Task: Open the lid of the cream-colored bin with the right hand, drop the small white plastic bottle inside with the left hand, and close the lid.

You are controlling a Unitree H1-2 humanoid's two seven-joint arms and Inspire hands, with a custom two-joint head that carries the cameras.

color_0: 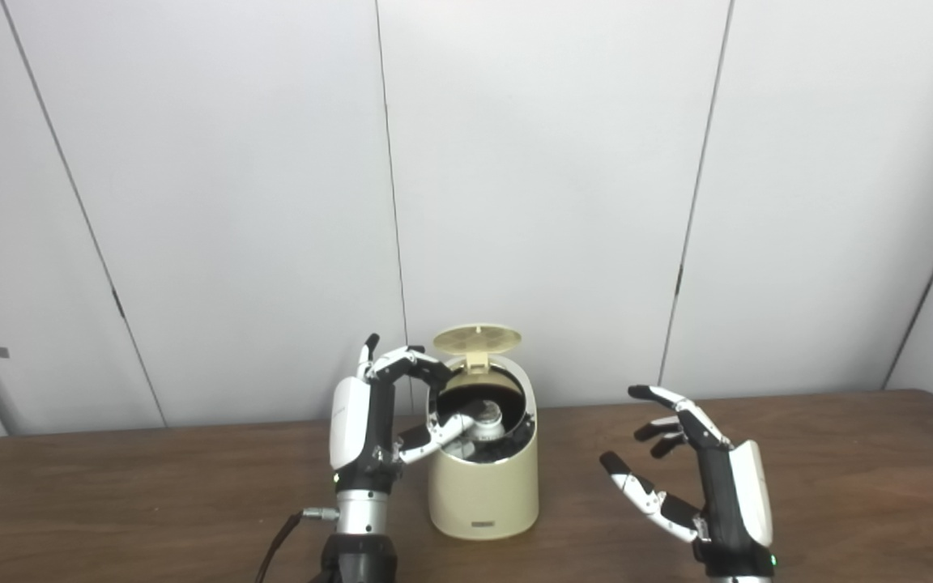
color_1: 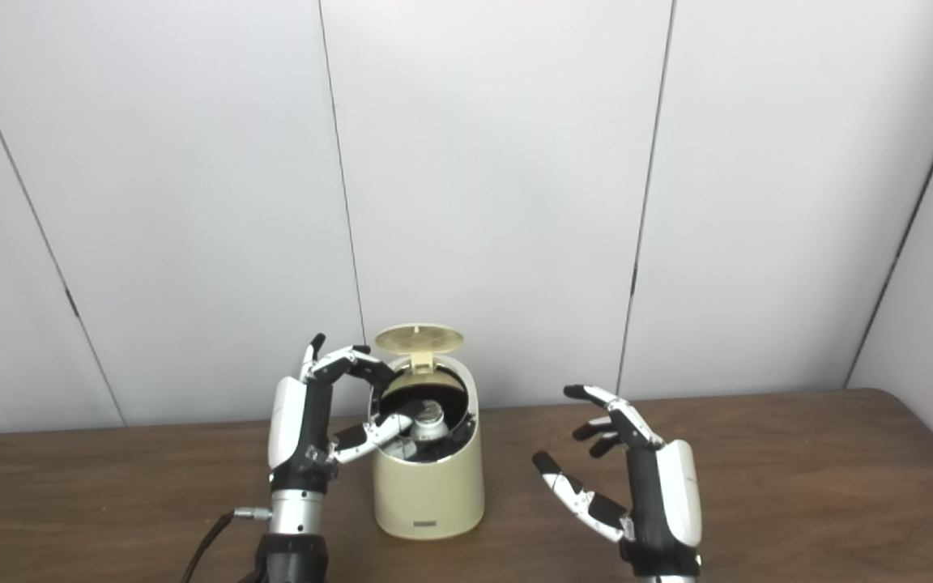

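The cream-colored bin (color_0: 483, 494) stands on the table with its round lid (color_0: 476, 338) flipped up at the back. The small white plastic bottle (color_0: 489, 421) lies tilted inside the dark opening. My left hand (color_0: 385, 413) is at the bin's left rim, fingers curled above the opening and thumb reaching in beside the bottle; nothing sits between fingers and thumb. My right hand (color_0: 697, 478) hovers open to the right of the bin, a hand's width from it, fingers spread and pointing toward the bin.
The brown wooden table (color_0: 151, 502) runs to the white panelled wall behind. A black cable (color_0: 280, 542) trails from my left wrist at the bottom edge.
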